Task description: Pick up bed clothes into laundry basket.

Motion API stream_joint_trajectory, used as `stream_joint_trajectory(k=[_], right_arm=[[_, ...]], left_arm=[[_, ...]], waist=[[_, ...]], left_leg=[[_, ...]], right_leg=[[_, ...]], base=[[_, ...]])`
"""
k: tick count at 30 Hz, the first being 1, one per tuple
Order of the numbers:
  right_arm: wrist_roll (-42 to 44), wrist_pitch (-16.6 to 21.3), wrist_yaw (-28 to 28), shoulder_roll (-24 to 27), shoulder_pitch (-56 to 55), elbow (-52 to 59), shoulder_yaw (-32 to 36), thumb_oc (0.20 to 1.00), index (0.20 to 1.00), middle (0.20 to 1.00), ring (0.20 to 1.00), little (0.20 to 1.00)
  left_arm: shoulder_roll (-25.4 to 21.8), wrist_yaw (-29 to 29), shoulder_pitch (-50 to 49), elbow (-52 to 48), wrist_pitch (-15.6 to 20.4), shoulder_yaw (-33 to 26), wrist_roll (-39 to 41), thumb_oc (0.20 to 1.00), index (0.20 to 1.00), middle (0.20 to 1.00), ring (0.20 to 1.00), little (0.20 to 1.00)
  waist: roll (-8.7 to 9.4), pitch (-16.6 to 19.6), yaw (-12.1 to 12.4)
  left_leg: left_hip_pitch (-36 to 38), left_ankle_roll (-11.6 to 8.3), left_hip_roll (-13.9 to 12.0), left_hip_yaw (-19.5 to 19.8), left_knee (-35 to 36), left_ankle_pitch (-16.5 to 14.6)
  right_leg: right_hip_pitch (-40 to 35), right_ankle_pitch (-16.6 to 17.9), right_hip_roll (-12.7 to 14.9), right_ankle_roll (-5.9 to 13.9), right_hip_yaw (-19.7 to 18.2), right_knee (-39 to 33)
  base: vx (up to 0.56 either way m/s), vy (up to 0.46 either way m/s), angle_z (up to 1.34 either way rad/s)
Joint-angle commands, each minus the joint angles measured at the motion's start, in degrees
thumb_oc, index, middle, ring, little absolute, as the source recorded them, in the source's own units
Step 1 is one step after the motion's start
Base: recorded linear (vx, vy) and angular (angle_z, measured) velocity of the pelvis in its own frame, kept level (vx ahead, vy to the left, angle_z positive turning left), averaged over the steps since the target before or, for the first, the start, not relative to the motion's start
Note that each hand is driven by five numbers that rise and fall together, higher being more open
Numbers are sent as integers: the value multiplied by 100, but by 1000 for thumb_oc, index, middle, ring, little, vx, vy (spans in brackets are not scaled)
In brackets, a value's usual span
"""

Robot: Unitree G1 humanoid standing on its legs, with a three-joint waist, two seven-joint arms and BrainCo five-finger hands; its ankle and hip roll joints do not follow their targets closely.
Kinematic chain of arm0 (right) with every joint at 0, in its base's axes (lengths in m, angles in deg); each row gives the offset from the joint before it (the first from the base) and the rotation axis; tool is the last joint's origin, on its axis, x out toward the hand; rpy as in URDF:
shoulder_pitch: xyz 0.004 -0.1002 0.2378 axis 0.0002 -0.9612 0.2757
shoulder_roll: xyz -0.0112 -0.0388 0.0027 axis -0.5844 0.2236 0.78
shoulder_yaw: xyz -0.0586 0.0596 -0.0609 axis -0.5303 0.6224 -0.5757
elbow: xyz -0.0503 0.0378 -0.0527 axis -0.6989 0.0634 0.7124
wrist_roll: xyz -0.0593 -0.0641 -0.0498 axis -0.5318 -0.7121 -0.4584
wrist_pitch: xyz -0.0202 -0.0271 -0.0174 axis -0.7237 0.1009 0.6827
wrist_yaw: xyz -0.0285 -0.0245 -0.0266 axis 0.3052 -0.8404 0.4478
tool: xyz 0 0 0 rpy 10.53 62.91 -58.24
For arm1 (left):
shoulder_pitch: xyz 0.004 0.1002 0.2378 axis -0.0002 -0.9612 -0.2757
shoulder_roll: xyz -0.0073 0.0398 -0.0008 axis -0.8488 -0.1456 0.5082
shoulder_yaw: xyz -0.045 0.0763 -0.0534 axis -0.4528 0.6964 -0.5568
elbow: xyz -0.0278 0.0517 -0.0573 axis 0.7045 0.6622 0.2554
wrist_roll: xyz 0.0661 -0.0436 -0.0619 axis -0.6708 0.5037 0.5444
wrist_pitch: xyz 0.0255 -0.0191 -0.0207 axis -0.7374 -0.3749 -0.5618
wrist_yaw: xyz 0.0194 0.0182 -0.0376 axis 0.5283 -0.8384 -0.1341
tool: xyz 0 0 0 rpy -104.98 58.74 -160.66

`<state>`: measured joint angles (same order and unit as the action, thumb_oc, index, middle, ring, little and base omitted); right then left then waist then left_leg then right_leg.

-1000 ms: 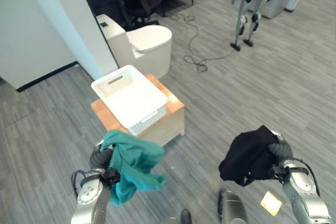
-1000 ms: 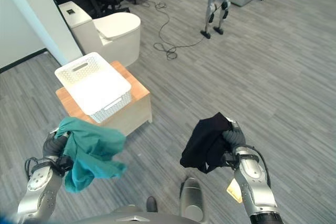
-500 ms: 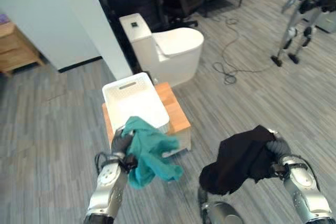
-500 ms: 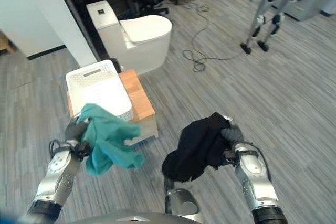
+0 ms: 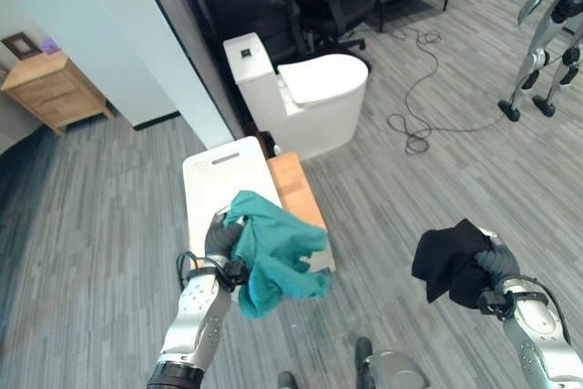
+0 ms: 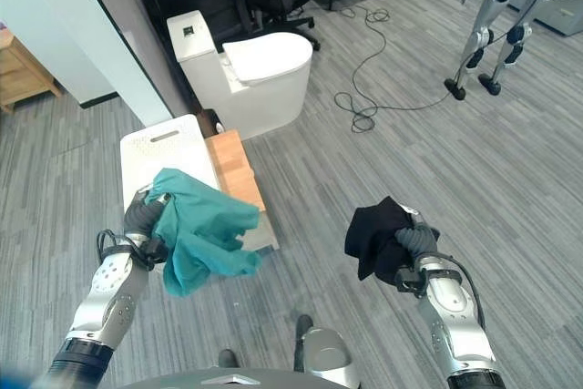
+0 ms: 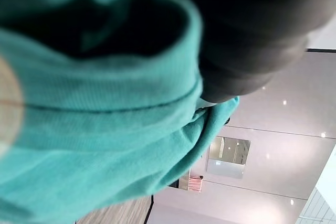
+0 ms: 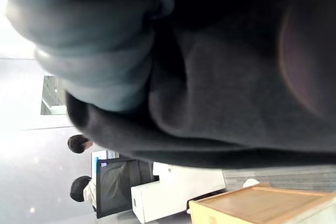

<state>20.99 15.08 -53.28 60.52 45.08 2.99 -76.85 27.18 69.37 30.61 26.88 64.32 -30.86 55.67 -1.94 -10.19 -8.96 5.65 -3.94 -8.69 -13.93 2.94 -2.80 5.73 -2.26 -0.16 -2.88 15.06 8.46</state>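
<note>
Hiding both hands' fingers: clothes (image 5: 276,250)

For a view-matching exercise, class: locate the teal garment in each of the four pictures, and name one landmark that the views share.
Left eye view: teal garment bunched in the left hand, lower centre-left, overlapping the white laundry basket.
Right eye view: lower left, same grasp.
Left wrist view: right against the lens.
Right wrist view: not in it; that hand's black garment is.
Shared landmark: the white toilet, behind the basket in both eye views.

Both eye views look down from the head at the same floor; each wrist view sits very close against cloth.
</note>
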Motion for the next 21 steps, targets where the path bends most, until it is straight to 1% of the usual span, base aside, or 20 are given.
stream_joint_trajectory(k=[1, 3, 4, 5, 6, 7, 8, 9, 10, 11, 12, 13, 15, 16, 18, 20, 21], right_arm=[[-186, 298, 162, -70, 210, 501, -113, 200, 200, 200, 200, 200], [-197, 295, 179, -87, 223, 521, -137, 200, 200, 200, 200, 200], [-218, 309, 186, -117, 244, 531, -157, 200, 200, 200, 200, 200], [-215, 315, 187, -138, 265, 515, -159, 200, 200, 200, 200, 200], [-215, 316, 187, -141, 273, 513, -159, 200, 200, 200, 200, 200], [-216, 321, 215, -177, 225, 483, -179, 200, 200, 200, 200, 200], [-219, 321, 228, -206, 193, 462, -189, 200, 200, 200, 200, 200], [-219, 322, 229, -208, 193, 460, -187, 200, 200, 200, 200, 200], [-222, 321, 236, -241, 183, 437, -224, 200, 200, 200, 200, 200], [-222, 299, 253, -270, 223, 365, -306, 200, 200, 200, 200, 200], [-215, 296, 270, -262, 233, 365, -353, 200, 200, 200, 200, 200], [-208, 284, 282, -255, 267, 357, -401, 200, 200, 200, 200, 200], [-173, 282, 344, -154, 476, 321, -614, 200, 200, 200, 200, 200], [-171, 289, 344, -151, 488, 308, -623, 200, 200, 200, 200, 200], [-204, 298, 353, 0, 658, 354, -732, 200, 200, 200, 200, 200], [-267, 312, 371, 192, 806, 340, -826, 200, 200, 200, 200, 200], [-278, 322, 338, 258, 841, 344, -802, 200, 200, 200, 200, 200]], left_arm=[[-271, 33, -43, -198, 274, -522, 114, 200, 200, 200, 200, 200], [-294, 35, -60, -132, 253, -523, 54, 200, 200, 200, 200, 200], [-423, 33, 64, 8, 251, -426, -93, 200, 200, 200, 200, 200], [-524, 22, 171, 57, 267, -372, -121, 200, 200, 200, 200, 200], [-528, 21, 179, 61, 269, -373, -121, 200, 200, 200, 200, 200], [-639, -16, 362, 113, 303, -203, -114, 200, 200, 200, 200, 200], [-681, -37, 428, 127, 307, -163, -153, 200, 200, 200, 200, 200], [-682, -37, 431, 130, 308, -161, -154, 200, 200, 200, 200, 200], [-716, -26, 419, 105, 316, -180, -215, 200, 200, 200, 200, 200], [-730, -3, 361, 64, 318, -221, -220, 200, 200, 200, 200, 200], [-714, 13, 318, 45, 327, -244, -186, 200, 200, 200, 200, 200], [-691, 29, 295, 23, 339, -266, -154, 200, 200, 200, 200, 200], [-645, 101, 204, -18, 377, -358, -84, 200, 200, 200, 200, 200], [-643, 102, 199, -23, 375, -366, -85, 200, 200, 200, 200, 200], [-595, 150, 167, -19, 382, -416, 10, 200, 200, 200, 200, 200], [-507, 130, 124, 42, 390, -400, 47, 200, 200, 200, 200, 200], [-474, 148, 136, 87, 395, -365, 57, 200, 200, 200, 200, 200]], waist=[[340, 79, 158], [346, 45, 162], [341, -68, 84], [319, -104, 4], [325, -90, 12], [260, -100, -135], [229, -82, -142], [233, -84, -142], [225, -85, -117], [250, -23, -49], [253, 22, -23], [242, 47, 20], [224, 90, 156], [220, 89, 140], [219, 88, 229], [279, 62, 348], [317, 16, 356]], left_leg=[[8, 35, 327, -11, -137, 219], [-1, 55, 348, 8, -125, 217], [-89, 50, 361, 71, -121, 238], [-186, 60, 369, 166, -134, 257], [-215, 59, 371, 157, -135, 276], [-359, 73, 373, 389, -158, 293], [-401, 59, 336, 467, -168, 305], [-401, 58, 338, 469, -171, 303], [-402, 46, 278, 510, -185, 311], [-373, 26, 242, 496, -96, 357], [-367, 14, 264, 523, -15, 390], [-369, -9, 262, 560, 17, 450], [-446, -107, 187, 664, 91, 634], [-448, -111, 182, 675, 96, 640], [-512, -204, 98, 773, 117, 756], [-631, -289, 10, 961, -38, 810], [-713, -279, 16, 989, -239, 779]], right_leg=[[-450, 486, 830, 1034, -565, -880], [-390, 510, 856, 1065, -618, -806], [-249, 597, 901, 1173, -971, -706], [-122, 607, 847, 1234, -1426, -607], [-88, 627, 847, 1230, -1438, -607], [-32, 492, 699, 1265, -2379, -467], [-57, 392, 720, 1241, -2593, -412], [-55, 383, 721, 1240, -2592, -401], [-118, 319, 799, 1214, -2556, -362], [-248, 295, 881, 1204, -2385, -455], [-312, 265, 872, 1216, -2320, -592], [-348, 241, 860, 1214, -2289, -672], [-442, 162, 756, 1134, -2152, -869], [-445, 164, 751, 1129, -2141, -873], [-516, 112, 667, 1041, -2004, -922], [-693, 61, 564, 907, -1779, -1032], [-720, 78, 571, 881, -1696, -1019]], base=[[-51, 95, -2], [-82, 61, -1], [-150, 29, 3], [-159, 25, 11], [-107, 19, 62], [-63, 15, 99], [-54, 17, 133], [-12, -45, 97], [-27, -102, 60], [-33, -133, 29], [-35, -126, 13], [-39, -134, 11], [-54, -172, 18], [-43, -157, 22], [-62, -191, 18], [-107, -295, 33], [-79, -191, 82]])
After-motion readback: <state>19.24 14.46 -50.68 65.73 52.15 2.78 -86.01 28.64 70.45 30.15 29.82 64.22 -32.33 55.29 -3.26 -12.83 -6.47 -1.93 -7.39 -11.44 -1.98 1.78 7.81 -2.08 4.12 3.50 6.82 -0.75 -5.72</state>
